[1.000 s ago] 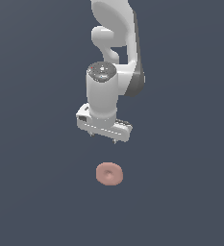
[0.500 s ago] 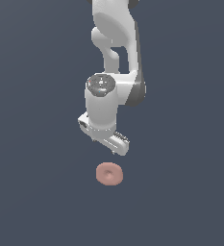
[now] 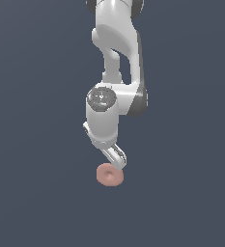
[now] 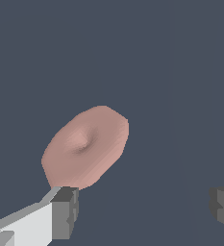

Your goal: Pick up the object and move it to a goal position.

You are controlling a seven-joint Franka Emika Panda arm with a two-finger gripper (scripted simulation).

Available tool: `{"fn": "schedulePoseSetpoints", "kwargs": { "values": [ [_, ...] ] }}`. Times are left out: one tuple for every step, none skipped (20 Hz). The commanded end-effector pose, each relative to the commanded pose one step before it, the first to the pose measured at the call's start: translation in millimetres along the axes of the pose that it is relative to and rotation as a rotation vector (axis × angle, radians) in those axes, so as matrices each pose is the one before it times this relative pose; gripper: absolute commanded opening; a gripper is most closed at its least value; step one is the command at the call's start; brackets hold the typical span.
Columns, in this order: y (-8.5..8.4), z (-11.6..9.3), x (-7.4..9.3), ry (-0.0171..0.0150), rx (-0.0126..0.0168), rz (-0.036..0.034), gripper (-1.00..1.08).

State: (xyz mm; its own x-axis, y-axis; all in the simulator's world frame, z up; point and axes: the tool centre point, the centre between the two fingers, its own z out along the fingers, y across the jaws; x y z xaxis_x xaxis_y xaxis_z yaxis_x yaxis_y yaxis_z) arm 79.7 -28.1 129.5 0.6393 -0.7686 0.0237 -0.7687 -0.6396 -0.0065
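The object is a small salmon-pink doughnut-like disc (image 3: pixel 108 174) with a shallow central dimple, lying flat on the dark grey floor. In the wrist view the disc (image 4: pixel 87 146) sits close ahead, nearer one finger than the other. My gripper (image 3: pixel 115 161) hangs just above the disc, its hand turned so the fingers line up nearly edge-on in the exterior view. The wrist view shows the gripper (image 4: pixel 143 211) open, with two dark pads (image 4: pixel 65 211) wide apart and nothing between them.
The white arm (image 3: pixel 119 58) rises from the gripper to the top of the exterior view. The floor (image 3: pixel 36 193) around is plain dark grey with no other objects in view.
The gripper has come down toward the disc and rotated about its vertical axis; the hand, seen broadside before, is now nearly edge-on. The disc has not moved.
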Motion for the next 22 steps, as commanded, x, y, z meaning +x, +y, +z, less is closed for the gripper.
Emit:
{"fn": "schedulePoseSetpoints", "kwargs": {
  "values": [
    [-5.12, 5.13, 2.52, -0.00310, -0.00069, 0.07030, 1.00],
    [-2.06, 2.05, 0.77, -0.00115, -0.00035, 0.02728, 1.00],
    [-2.08, 2.06, 0.68, -0.00112, -0.00038, 0.02720, 1.00],
    [-2.09, 2.07, 0.58, -0.00108, -0.00041, 0.02712, 1.00],
    [-2.10, 2.08, 0.49, -0.00104, -0.00044, 0.02704, 1.00],
    [-2.11, 2.09, 0.39, -0.00100, -0.00046, 0.02695, 1.00],
    [-2.11, 2.10, 0.30, -0.00096, -0.00048, 0.02687, 1.00],
    [-2.10, 2.11, 0.20, -0.00092, -0.00050, 0.02680, 1.00],
    [-2.10, 2.12, 0.11, -0.00088, -0.00052, 0.02671, 1.00],
    [-2.09, 2.13, 0.01, -0.00085, -0.00054, 0.02662, 1.00],
    [-2.08, 2.14, -0.08, -0.00081, -0.00056, 0.02655, 1.00],
    [-2.06, 2.14, -0.18, -0.00077, -0.00057, 0.02645, 1.00],
    [-2.04, 2.15, -0.28, -0.00074, -0.00059, 0.02636, 1.00],
    [-1.99, 2.13, -0.36, -0.00069, -0.00059, 0.02595, 1.00],
    [-1.87, 2.04, -0.43, -0.00063, -0.00057, 0.02462, 1.00],
    [-1.75, 1.94, -0.49, -0.00057, -0.00055, 0.02321, 1.00],
    [-1.62, 1.83, -0.52, -0.00051, -0.00052, 0.02184, 1.00],
    [-1.50, 1.73, -0.55, -0.00046, -0.00050, 0.02045, 1.00],
    [-1.38, 1.62, -0.57, -0.00041, -0.00047, 0.01908, 1.00],
    [-1.26, 1.51, -0.58, -0.00037, -0.00044, 0.01772, 1.00],
    [-1.15, 1.40, -0.58, -0.00033, -0.00041, 0.01636, 1.00],
    [-1.04, 1.29, -0.56, -0.00029, -0.00038, 0.01503, 1.00]
  ]
}}
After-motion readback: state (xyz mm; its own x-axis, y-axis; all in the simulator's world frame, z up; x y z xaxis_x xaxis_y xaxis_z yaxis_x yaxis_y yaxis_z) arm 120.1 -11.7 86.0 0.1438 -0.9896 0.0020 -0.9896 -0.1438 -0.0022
